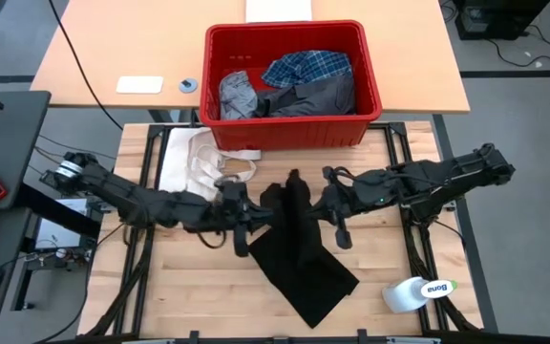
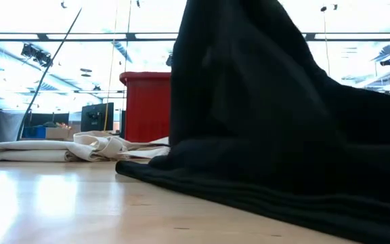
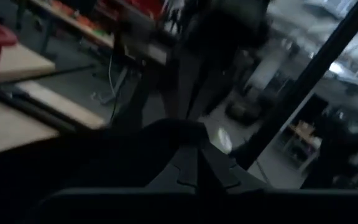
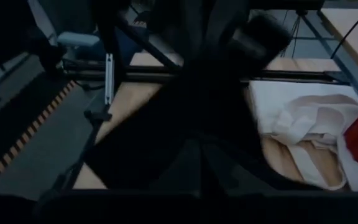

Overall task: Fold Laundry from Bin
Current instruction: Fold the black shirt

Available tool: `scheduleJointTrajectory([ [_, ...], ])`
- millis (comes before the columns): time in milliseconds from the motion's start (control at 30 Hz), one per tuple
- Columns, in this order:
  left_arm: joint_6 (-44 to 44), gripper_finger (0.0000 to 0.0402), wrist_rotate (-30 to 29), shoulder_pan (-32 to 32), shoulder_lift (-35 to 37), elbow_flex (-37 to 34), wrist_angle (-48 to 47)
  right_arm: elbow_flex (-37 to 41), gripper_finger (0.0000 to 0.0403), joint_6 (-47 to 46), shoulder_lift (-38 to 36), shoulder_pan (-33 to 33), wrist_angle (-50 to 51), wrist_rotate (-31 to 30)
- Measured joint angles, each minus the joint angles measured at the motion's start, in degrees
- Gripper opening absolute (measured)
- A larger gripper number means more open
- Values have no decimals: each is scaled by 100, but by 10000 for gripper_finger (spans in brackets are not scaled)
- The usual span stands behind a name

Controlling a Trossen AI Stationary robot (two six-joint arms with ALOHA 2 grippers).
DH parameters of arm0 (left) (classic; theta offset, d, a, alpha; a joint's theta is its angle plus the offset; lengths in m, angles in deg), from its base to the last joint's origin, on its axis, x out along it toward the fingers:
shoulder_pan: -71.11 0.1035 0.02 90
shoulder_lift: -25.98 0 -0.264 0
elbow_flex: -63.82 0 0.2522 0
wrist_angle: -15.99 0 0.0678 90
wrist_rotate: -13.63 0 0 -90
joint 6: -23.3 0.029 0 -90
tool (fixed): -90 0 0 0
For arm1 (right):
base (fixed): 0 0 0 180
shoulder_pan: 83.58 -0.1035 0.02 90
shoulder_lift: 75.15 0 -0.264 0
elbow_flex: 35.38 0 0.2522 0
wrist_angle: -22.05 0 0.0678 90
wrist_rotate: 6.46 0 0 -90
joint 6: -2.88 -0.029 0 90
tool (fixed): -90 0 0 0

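Note:
A large black garment (image 1: 299, 244) is raised over the middle of the table between my two grippers. Its lower part (image 1: 308, 287) lies spread on the wood, and in the low view it (image 2: 269, 102) fills most of the picture. My left gripper (image 1: 259, 212) is shut on its left side and my right gripper (image 1: 315, 203) on its right side. The red bin (image 1: 289, 81) stands at the far edge with a blue-and-white plaid shirt (image 1: 308, 67), a light grey garment (image 1: 239, 96) and a dark grey one (image 1: 318, 96) inside. My left gripper has the black garment's upper left edge (image 1: 267, 205) between its shut fingers (image 3: 194, 171), coming in level from the table's left. How many layers it holds does not show. The cloth hangs below the hold, and its lower end rests on the table. My right gripper has the garment's upper right edge (image 1: 306, 196) between its shut fingers (image 4: 197, 165), slanting down from the table's right. The dark cloth hides the exact place of contact. The cloth hangs from the hold down to the table.
A cream-white cloth with strap loops (image 1: 203, 162) lies flat at the far left of the table, in front of the bin. A white bottle (image 1: 418, 292) lies on its side at the near right corner. Bare wood shows at the near left.

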Motion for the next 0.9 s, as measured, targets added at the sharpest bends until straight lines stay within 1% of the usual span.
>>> scheduleJointTrajectory([
  [267,-442,2,59,50,-475,-1,38,-5,5,-182,-2,-2,-108,6],
  [333,-455,2,60,88,-534,-1,201,-7,5,-240,27,-2,-109,11],
  [700,-289,2,119,159,-549,-1,394,-7,6,-324,368,1,-239,129],
  [900,-267,2,115,128,-547,-1,381,-4,6,-360,316,0,-257,-75],
])
